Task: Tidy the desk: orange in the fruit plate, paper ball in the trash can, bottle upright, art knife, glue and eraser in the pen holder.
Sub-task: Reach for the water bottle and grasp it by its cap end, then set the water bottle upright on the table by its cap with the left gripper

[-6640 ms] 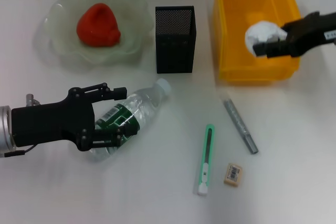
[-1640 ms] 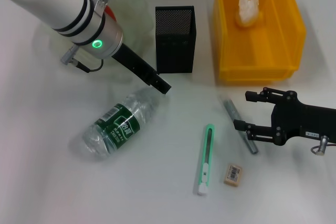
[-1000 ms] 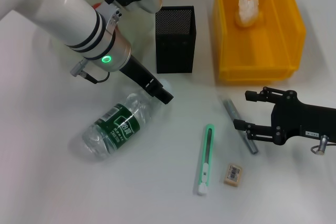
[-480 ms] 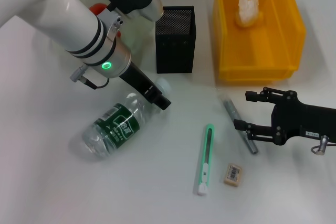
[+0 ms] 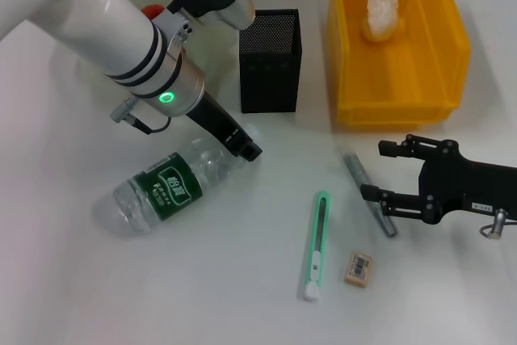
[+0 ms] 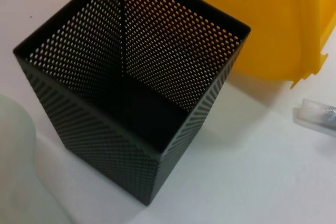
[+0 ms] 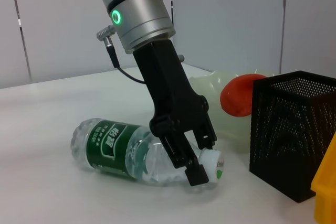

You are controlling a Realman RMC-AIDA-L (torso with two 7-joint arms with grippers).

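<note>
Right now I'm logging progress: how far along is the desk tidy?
Done: orange in the plate, paper ball in the yellow bin. In hand: left tool at the neck of the bottle, which lies on its side. Right tool is open beside the glue. Left: knife, glue and eraser; holder is empty.

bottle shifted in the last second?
Yes. The bottle has swung: its base went left, away from the art knife, while the left gripper sits at its neck.

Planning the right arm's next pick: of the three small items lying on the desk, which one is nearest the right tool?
The grey glue stick: the right tool sits at its middle. The green art knife and the eraser lie farther away.
</note>
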